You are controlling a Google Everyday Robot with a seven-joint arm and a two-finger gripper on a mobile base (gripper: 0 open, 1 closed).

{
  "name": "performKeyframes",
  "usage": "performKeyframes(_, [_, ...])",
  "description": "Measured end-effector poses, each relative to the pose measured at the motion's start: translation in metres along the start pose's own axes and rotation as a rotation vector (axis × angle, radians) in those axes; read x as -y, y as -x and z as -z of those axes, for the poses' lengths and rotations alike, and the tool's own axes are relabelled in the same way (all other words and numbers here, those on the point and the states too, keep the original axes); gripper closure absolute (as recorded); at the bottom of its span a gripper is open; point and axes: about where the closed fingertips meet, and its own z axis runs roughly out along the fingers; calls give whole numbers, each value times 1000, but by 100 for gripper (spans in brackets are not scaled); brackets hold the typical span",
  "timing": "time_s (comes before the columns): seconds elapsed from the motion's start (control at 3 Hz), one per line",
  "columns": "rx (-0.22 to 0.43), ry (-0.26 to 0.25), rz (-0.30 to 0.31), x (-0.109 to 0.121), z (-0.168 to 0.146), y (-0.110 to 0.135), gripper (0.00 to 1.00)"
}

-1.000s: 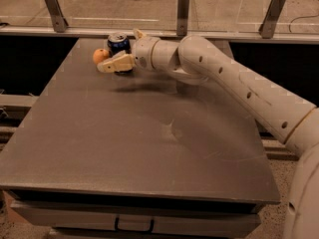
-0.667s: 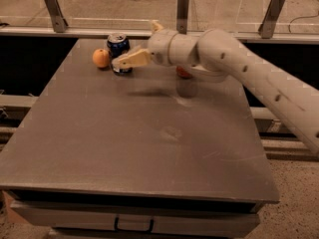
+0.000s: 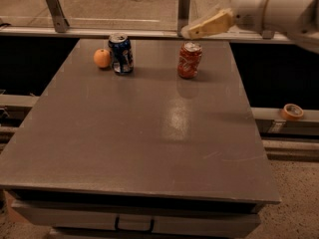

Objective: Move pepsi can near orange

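Two cans stand at the far end of the table. The pepsi can is upright at far left, just beside the orange on its left w/ a sliver of gap at most, so by the layout it already sits near the fruit. A red-orange soda can stands well apart to the right. Handling, as a guess: the pepsi can is thin aluminium, stiff enough if full but easy to dent if empty or squeezed hard. Its painted wall is smooth, so prob. slippery, & it's tall for its base, so it tips if nudged high up. Weight can't be read from here. Best hold is a pinch across the mid-body, coming in side-on, not at the rim or top. The orange is round & would roll if bumped, so go gently near it. The gripper is at top right, in the air above & behind the red-orange soda can, well apart from the pepsi can, pointing left & slightly down. Nothing shows in it; it's spread fully open. The arm enters from the right edge, roughly level, high over the table's far-right corner.
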Motion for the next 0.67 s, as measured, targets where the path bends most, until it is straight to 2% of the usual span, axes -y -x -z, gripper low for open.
performKeyframes(0.33, [-51,-43,191,53,82,40,0])
performKeyframes(0.67, [-27,-28,236,64,105,69,0])
